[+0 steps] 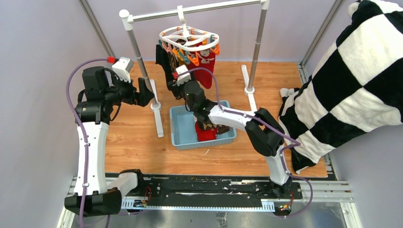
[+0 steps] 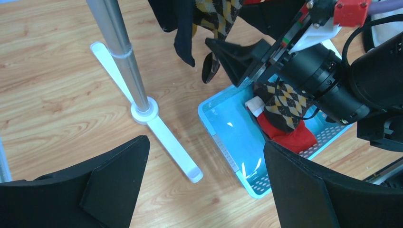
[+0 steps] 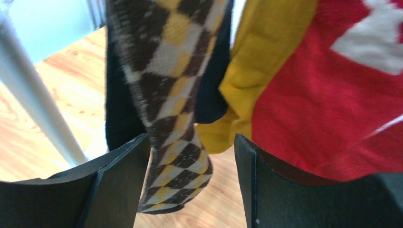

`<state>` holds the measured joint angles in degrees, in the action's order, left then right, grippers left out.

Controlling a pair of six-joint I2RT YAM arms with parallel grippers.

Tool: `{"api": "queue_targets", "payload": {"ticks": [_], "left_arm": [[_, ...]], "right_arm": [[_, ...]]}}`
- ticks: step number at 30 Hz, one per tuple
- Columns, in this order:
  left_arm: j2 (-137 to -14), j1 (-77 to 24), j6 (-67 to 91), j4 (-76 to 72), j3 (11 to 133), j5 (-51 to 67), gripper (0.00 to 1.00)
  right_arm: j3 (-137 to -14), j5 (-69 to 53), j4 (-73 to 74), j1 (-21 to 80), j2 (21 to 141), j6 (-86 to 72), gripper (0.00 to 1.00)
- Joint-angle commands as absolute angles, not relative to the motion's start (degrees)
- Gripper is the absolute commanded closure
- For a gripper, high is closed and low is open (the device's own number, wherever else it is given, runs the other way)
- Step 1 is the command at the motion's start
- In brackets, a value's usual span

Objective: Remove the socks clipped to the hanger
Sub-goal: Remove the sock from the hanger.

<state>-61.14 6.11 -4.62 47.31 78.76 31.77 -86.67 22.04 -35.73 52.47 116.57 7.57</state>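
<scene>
Left claw (image 2: 206, 175), right claw (image 3: 190, 180) both open, right one round hanging argyle sock (image 3: 166, 95). Blue basket (image 1: 183, 126) below it: red sock (image 1: 205, 133), argyle sock (image 2: 285, 102).

Right wrist cam is basically wall-to-wall socks. The brown-and-yellow argyle sock (image 3: 166, 95) hangs dead centre, and its toe dangles into the gap of the tool (image 3: 190, 142), whose two dark fingers (image 3: 109, 190) stand well spread. The toe sits right up against one finger, though I can't tell if it actually touches, and there's clear space to the other. A black sock (image 3: 119, 118) peeks out from behind the argyle sock on both sides. Just right of the argyle sock hangs a mustard sock (image 3: 259, 61). Further right is a red sock (image 3: 323, 118) with white patches. Left of the argyle sock a white pole (image 3: 38, 104) slants down toward the wooden bench (image 3: 71, 71).
</scene>
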Motion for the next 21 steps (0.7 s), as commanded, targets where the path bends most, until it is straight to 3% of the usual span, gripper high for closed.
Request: {"api": "queue_targets", "payload": {"ticks": [1, 5, 10, 21], "left_arm": [[-59.93, 6.77, -5.71, 49.13, 80.16, 32.86, 0.00], [-60.58, 6.79, -5.20, 49.13, 80.01, 34.05, 0.01], [-60.61, 6.77, -5.67, 49.11, 79.49, 34.77, 0.04], [-60.51, 6.72, -6.40, 49.04, 76.70, 42.12, 0.15]], "right_arm": [[-89.34, 27.20, -40.52, 51.61, 117.10, 9.87, 0.33], [-89.94, 18.71, -39.55, 51.42, 116.94, 8.90, 0.51], [-88.43, 4.85, -36.43, 51.35, 112.59, 4.70, 0.97], [-71.90, -23.74, -35.42, 49.90, 93.78, -11.91, 1.00]]}}
